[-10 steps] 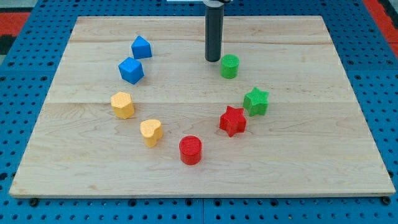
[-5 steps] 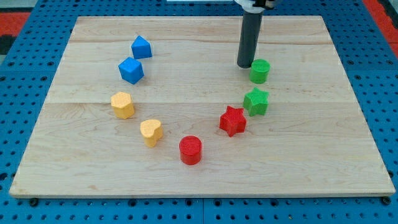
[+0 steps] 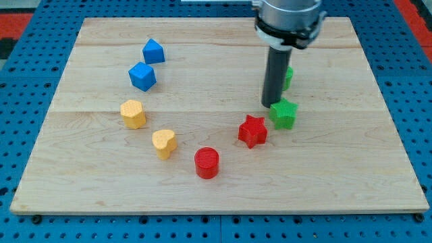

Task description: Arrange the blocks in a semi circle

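Standing upright over the wooden tabletop (image 3: pixel 202 40), the dark rod comes down from the view's top and my tip (image 3: pixel 271 104) rests just beside the upper left edge of the green star (image 3: pixel 283 113), seemingly touching it; no claw is fitted, so nothing is open or closed; behind the rod, a green cylinder (image 3: pixel 288 76) shows only as a sliver at its right side; the blocks form a curve opening toward the view's top, its long axis running left to right; down the left side sit a blue block (image 3: pixel 153 50), a blue cube (image 3: pixel 142 76), a yellow block (image 3: pixel 133 113) and a yellow heart (image 3: pixel 164 143); a red cylinder (image 3: pixel 206 163) marks the lowest point; a red star (image 3: pixel 253 131) lies just below and left of the green star, close but apart.
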You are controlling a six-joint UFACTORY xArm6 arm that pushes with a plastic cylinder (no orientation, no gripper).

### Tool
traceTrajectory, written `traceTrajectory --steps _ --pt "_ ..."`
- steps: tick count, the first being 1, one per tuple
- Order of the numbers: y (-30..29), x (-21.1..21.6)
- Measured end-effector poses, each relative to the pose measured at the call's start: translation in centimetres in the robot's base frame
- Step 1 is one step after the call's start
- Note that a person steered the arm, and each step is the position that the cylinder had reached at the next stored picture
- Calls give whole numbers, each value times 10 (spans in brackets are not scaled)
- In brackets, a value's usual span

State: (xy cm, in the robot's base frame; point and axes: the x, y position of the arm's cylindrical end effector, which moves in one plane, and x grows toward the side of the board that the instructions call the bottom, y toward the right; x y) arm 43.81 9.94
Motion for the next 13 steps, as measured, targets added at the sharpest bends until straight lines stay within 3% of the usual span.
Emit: traceTrajectory --steps 2,6,7,9,13 --pt "-23 22" --pt "-23 120" --pt "-51 147" --pt "-151 145" --pt "-158 118"
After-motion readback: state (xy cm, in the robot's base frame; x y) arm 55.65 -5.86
